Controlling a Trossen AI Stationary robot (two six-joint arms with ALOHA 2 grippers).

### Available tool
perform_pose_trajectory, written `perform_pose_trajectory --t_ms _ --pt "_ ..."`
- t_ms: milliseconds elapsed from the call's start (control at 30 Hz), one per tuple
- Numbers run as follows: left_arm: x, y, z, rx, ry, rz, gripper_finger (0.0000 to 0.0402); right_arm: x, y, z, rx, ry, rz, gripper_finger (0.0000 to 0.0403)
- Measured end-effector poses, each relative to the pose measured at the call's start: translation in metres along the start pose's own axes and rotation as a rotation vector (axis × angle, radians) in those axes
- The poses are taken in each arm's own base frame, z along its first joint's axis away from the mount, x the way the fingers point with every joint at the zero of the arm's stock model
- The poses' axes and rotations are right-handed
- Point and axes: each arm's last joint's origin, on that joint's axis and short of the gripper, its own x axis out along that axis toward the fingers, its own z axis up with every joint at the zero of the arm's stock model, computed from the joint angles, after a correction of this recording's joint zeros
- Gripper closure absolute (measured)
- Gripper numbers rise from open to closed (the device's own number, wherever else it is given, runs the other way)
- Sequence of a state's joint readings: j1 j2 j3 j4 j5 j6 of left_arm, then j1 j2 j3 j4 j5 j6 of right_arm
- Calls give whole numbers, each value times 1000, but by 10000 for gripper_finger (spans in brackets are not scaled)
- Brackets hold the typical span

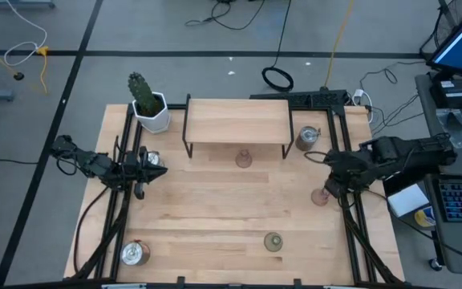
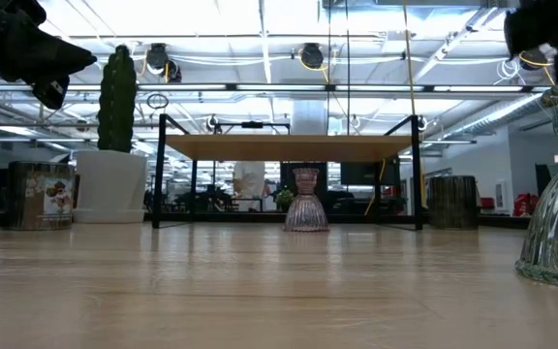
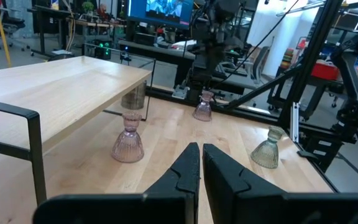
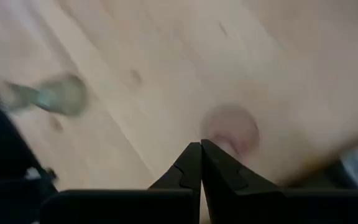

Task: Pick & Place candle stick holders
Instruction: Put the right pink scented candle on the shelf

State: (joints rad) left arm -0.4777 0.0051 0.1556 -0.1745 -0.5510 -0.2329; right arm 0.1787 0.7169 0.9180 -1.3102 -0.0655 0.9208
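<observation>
One pink holder (image 1: 320, 197) sits below the closed right gripper (image 1: 330, 188).

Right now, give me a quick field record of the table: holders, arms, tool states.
pink holders: one under the wooden shelf's front edge; one near the right side, beneath the right tool
green holder: front centre, standing alone
silver cups: one right of shelf; one front-left corner; one by the left tool
cactus pot: back left
left tool: shut, empty, at left edge
right tool: shut, empty, above the pink holder
</observation>
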Motion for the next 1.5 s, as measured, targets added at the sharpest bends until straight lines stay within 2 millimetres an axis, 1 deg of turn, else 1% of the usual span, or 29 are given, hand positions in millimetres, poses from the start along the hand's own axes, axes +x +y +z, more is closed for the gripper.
perform_pose_trajectory --t_ms 67,167,433,533,667,867,967,1067,1200,1333,1500 --pt "0 0 0 0 0 0 380 2 -3 -3 41 74 -58 403" --pt "0 0 0 0 0 0 380 3 -7 -6 74 133 -121 403" --pt "0 0 0 2 0 0 380 3 -8 -7 83 145 -140 403" --pt "0 0 0 2 0 0 380 3 -8 -7 83 145 -141 396" --pt "0 0 0 2 0 0 380 3 -8 -7 88 139 -145 368" --pt "0 0 0 1 0 0 380 3 -8 -6 107 121 -159 295" --pt "0 0 0 1 0 0 380 8 -10 -7 117 132 -176 262" --pt "0 0 0 2 0 0 380 16 -13 -9 133 153 -201 240" --pt "0 0 0 1 0 0 380 25 -17 -11 135 169 -224 224" --pt "0 0 0 2 0 0 380 33 -17 -11 135 164 -215 223" --pt "0 0 0 2 0 0 380 35 -17 -10 151 163 -217 226"
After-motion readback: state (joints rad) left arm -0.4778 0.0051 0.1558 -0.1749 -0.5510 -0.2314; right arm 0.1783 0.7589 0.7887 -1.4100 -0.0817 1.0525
